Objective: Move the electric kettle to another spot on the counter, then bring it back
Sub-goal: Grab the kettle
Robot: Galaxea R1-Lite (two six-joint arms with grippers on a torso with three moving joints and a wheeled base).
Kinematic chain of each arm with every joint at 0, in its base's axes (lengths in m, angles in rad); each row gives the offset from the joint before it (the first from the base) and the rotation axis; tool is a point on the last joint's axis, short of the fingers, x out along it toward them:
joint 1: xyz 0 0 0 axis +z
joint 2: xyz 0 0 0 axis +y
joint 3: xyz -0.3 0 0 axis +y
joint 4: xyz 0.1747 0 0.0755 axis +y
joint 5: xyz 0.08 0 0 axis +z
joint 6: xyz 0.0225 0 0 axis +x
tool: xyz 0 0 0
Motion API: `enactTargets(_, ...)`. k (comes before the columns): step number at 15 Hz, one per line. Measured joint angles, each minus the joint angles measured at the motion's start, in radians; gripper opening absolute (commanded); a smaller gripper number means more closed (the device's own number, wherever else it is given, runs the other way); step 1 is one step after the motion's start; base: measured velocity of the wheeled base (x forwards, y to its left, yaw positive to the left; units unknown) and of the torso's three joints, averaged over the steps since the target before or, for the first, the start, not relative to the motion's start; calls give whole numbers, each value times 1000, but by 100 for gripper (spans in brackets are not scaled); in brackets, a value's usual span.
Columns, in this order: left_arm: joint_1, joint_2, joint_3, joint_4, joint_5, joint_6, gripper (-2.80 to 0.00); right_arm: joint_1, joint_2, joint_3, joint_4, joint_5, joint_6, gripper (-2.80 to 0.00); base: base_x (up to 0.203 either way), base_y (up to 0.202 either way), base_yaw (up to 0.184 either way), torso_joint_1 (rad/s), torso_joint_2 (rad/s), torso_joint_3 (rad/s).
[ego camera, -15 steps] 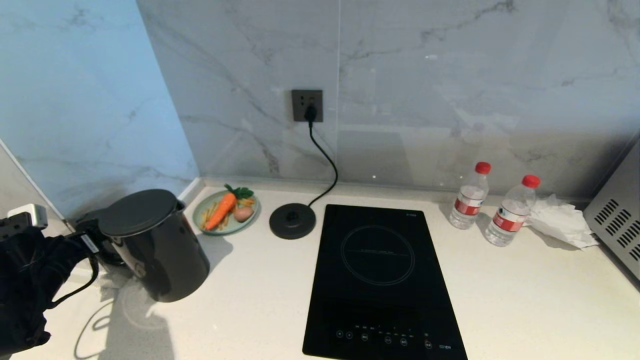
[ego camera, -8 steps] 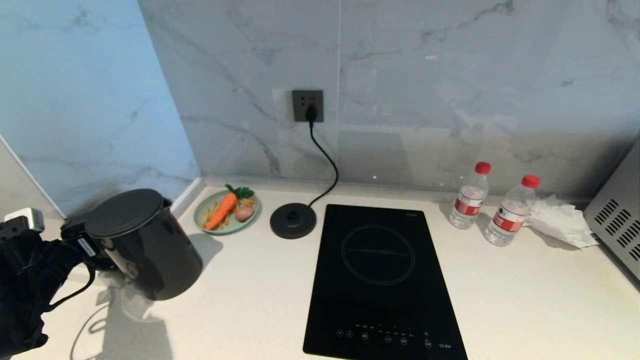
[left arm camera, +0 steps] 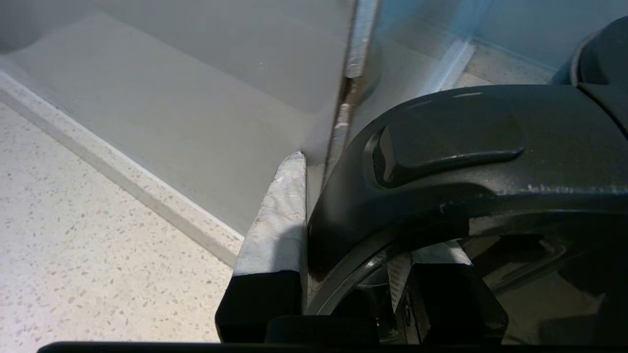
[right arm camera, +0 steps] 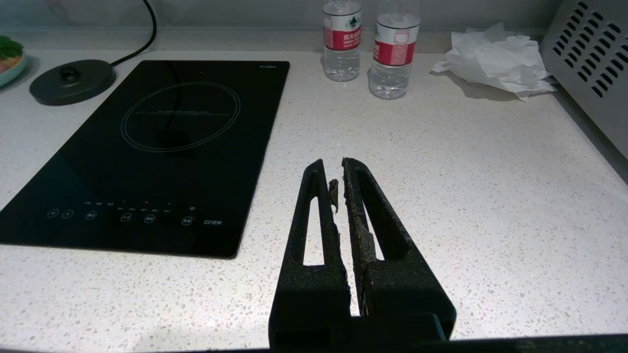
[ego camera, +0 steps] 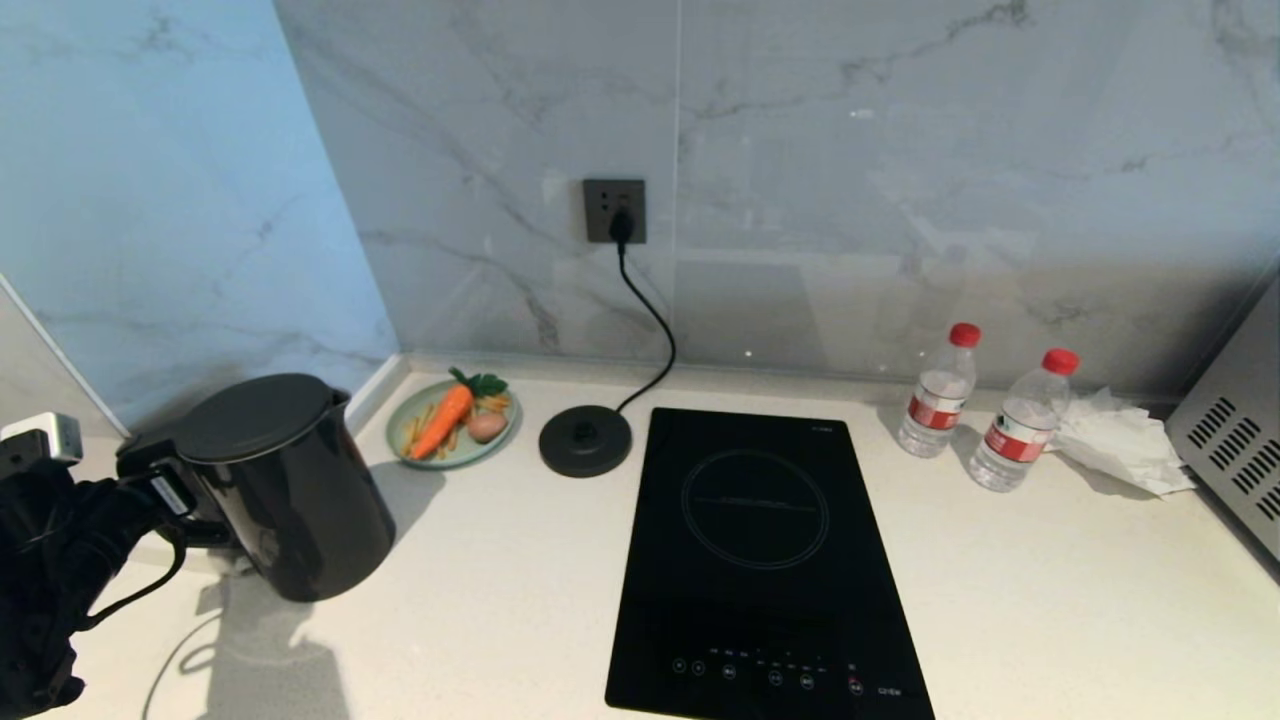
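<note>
The right gripper [right arm camera: 335, 171] reaches up from the bottom centre of the frame, its 2 black fingers nearly together over the speckled counter [right arm camera: 490, 206]. The black induction hob [right arm camera: 147, 147] fills the left half, with the round kettle base [right arm camera: 72, 81] and its cord at upper left. Along the top stand 2 water bottles [right arm camera: 368, 46], with crumpled white paper [right arm camera: 498, 59] and a vented metal appliance [right arm camera: 588, 63] at upper right.

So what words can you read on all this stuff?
"C21EW": on the hob, front corner.
Hob's small mark at its back corner: too small to read.
Bottle labels: print too small to read.
Kettle: no words visible.
</note>
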Motion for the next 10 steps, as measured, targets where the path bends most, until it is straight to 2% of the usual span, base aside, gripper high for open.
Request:
enactTargets(5,-18,-48,86,-3,-2,-6,-280,0,0,0,0,0,0,-280,0,0,0,0,0,0)
enactTargets(10,-24,-77,154,-3,-3,-65,-280,0,0,0,0,0,0,-280,0,0,0,0,0,0)
